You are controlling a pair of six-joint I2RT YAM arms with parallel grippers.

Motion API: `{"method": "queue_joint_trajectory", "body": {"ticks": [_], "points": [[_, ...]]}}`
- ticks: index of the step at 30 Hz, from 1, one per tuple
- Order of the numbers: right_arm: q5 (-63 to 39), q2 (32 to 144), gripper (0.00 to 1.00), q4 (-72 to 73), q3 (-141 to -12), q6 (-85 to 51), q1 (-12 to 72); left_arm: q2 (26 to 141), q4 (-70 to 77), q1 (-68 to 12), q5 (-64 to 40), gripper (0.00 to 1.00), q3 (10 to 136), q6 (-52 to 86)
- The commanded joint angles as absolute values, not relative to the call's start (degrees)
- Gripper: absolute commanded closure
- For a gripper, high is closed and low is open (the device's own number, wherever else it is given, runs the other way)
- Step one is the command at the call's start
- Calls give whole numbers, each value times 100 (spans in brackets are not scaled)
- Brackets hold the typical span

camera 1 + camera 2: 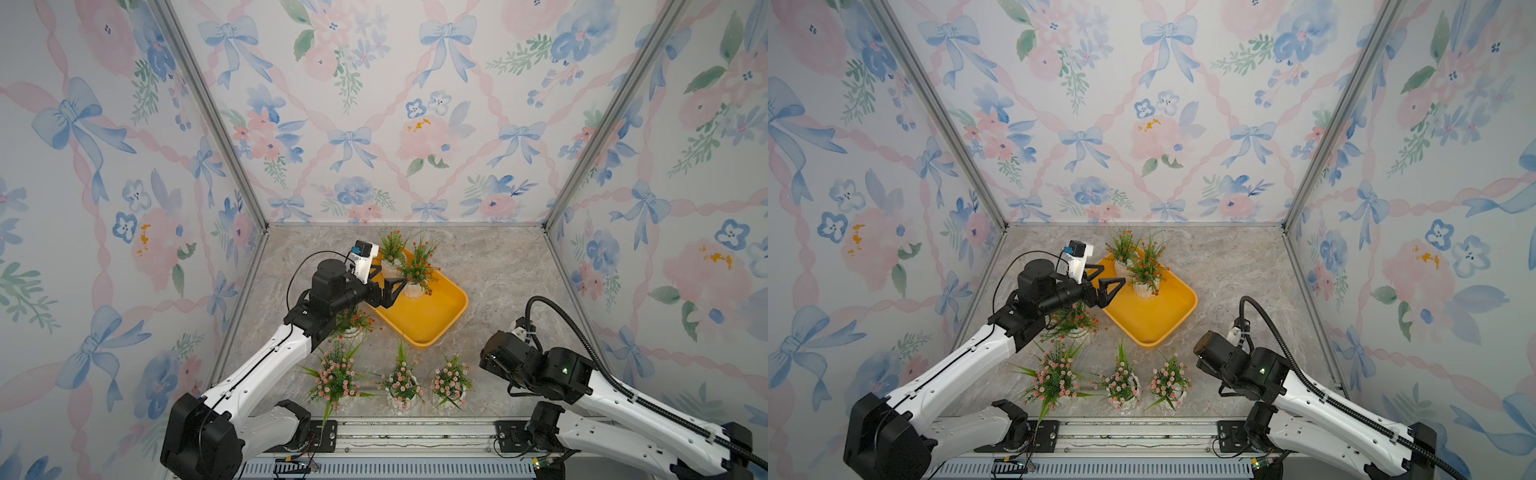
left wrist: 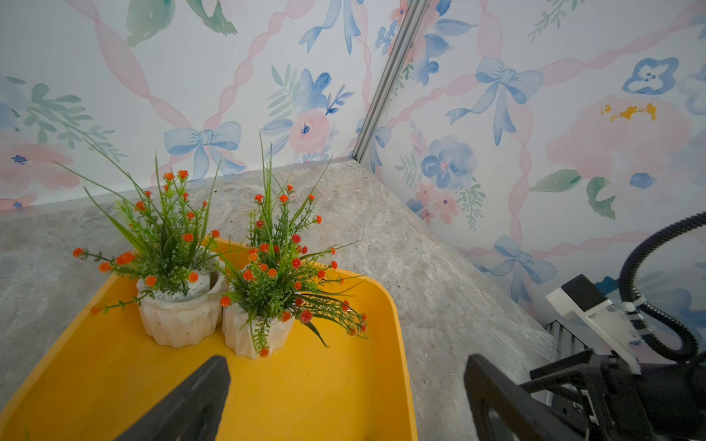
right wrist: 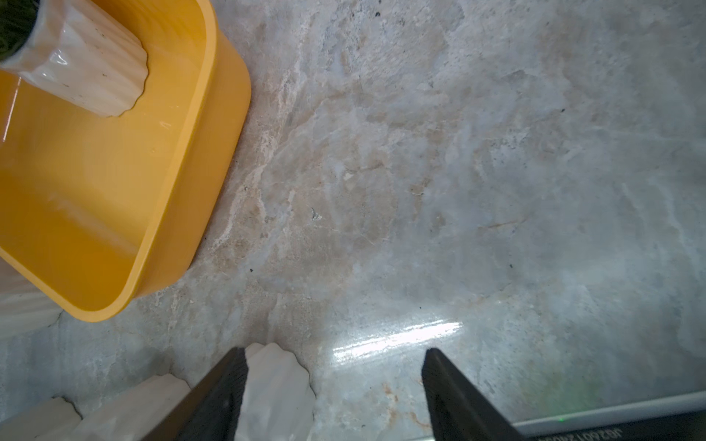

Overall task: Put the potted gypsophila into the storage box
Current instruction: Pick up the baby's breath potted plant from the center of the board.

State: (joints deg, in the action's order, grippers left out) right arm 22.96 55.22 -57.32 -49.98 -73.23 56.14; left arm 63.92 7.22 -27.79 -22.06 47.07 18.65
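storage box (image 1: 428,318): shallow, yellow-orange, askew at the middle of the table (image 1: 498,270). two orange-red gypsophila (image 1: 417,274) stand upright in its far corner, white ribbed pots touching. a third orange-red plant (image 1: 353,324) sits on the table beside the box, partly under the left arm (image 1: 266,357). three pink gypsophila (image 1: 401,380) in a row near the front edge. left arm reaches forward; left gripper (image 2: 349,364) over the box, fingers wide, empty. right gripper (image 3: 335,350) points down at bare table, fingers apart, empty.

Floral wallpaper walls (image 1: 374,104) (blue bows); grey marbled floor (image 1: 498,270).
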Motion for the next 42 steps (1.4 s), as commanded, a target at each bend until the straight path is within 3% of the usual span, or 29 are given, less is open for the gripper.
{"method": "queue_joint_trajectory", "body": {"ticks": [1,11,19,32,42], "points": [[2399,5729,25,-6189,-4945,-7666,6021,6049,532,-2843,-2423,2,4474,2073],[1931,5625,27,-5686,-4640,-7598,6920,5547,32,-3110,-2295,2,4361,1920],[2087,6153,30,-5199,-4706,-7663,7535,4915,-131,-3125,-2189,2,4165,1925],[2285,6707,36,-5110,-4917,-7682,7778,4590,-264,-3135,-2276,2,4014,1924],[1994,7025,49,-5272,-5018,-7567,7778,4400,-299,-3134,-2052,2,3955,1942]]}}
